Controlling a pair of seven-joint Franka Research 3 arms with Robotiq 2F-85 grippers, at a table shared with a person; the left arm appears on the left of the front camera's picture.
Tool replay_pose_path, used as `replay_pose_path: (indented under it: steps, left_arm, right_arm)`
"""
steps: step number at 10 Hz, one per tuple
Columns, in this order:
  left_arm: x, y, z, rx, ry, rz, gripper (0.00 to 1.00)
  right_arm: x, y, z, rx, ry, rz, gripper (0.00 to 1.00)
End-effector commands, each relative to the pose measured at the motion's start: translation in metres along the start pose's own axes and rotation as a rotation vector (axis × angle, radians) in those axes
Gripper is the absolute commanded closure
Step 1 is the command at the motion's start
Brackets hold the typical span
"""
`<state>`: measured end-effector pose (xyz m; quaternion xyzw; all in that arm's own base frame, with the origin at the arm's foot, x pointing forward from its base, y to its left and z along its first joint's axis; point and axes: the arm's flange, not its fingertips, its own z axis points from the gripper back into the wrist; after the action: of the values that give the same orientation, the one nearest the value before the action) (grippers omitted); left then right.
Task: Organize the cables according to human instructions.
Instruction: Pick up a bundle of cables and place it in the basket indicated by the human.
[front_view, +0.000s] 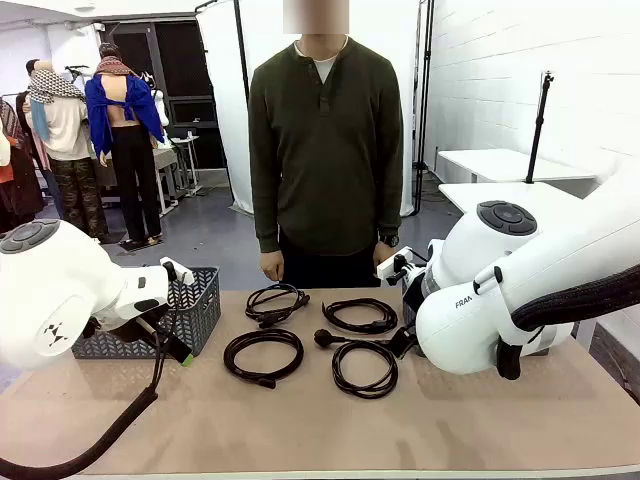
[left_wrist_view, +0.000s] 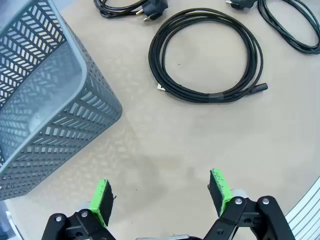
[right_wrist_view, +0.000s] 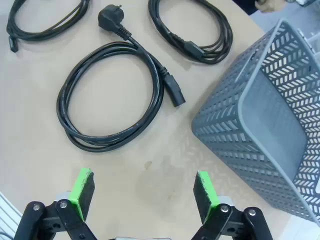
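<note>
Four black cables lie coiled on the tan table (front_view: 300, 430): a far left cable (front_view: 268, 316), a far right cable (front_view: 360, 328), a near left cable (front_view: 230, 352) and a near right cable (front_view: 336, 368). The human (front_view: 325, 140) stands at the far edge with both hands down. My left gripper (left_wrist_view: 160, 196) hangs open over bare table, short of one coil (left_wrist_view: 210, 96). My right gripper (right_wrist_view: 144, 191) is open too, just short of a coil (right_wrist_view: 159, 92) with a round plug (right_wrist_view: 108, 15). Nothing is between either pair of fingers.
A grey slotted basket (front_view: 200, 310) stands at the table's left, close beside my left gripper (left_wrist_view: 50, 100). Another grey basket (right_wrist_view: 265, 135) stands right of my right gripper. More coils lie farther off in both wrist views (left_wrist_view: 290, 30) (right_wrist_view: 200, 50).
</note>
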<state>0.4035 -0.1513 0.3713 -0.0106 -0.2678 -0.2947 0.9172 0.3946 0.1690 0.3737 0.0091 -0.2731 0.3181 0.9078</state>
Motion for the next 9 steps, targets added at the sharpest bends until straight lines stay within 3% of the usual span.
replay_pose_path:
  steps: [1, 9]
  left_arm:
    - [0.0, 0.0, 0.0, 0.0, 0.0, 0.0, 0.0]
    - [0.0, 0.0, 0.0, 0.0, 0.0, 0.0, 0.0]
  right_arm:
    - [0.0, 0.0, 0.0, 0.0, 0.0, 0.0, 0.0]
    - [0.0, 0.0, 0.0, 0.0, 0.0, 0.0, 0.0]
